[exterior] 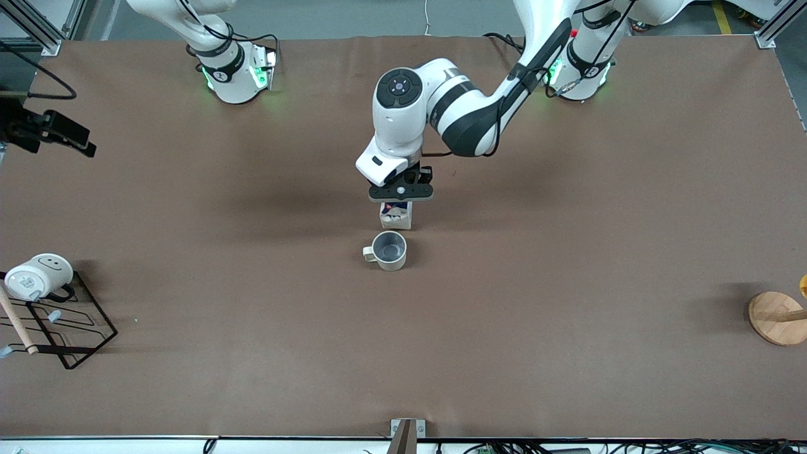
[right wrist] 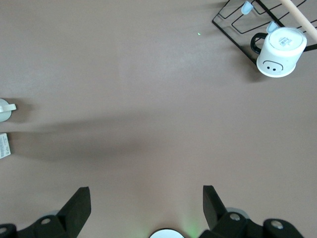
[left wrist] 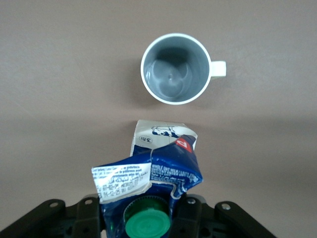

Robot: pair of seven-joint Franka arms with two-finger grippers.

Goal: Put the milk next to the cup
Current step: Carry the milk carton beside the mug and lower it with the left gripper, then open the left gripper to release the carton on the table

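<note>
Near frame centre I see the grey-beige mug (exterior: 389,250); just above it stands the blue-and-beige milk carton (exterior: 396,215), my left gripper (exterior: 401,191) pinching its top for placement. My right gripper (right wrist: 146,201), spread, waits upper left.

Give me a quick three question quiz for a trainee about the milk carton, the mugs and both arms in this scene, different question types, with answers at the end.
1. True or false: the milk lies tipped over inside the cup.
2. Which tool is at the milk?
A. left tool
B. right tool
3. Fill in: the white smiley mug rests on a black wire ____.

Key
1. False: it stands upright beside the cup, farther from the front camera, with a gap between them.
2. A; the right tool waits with its fingers open.
3. rack
</note>
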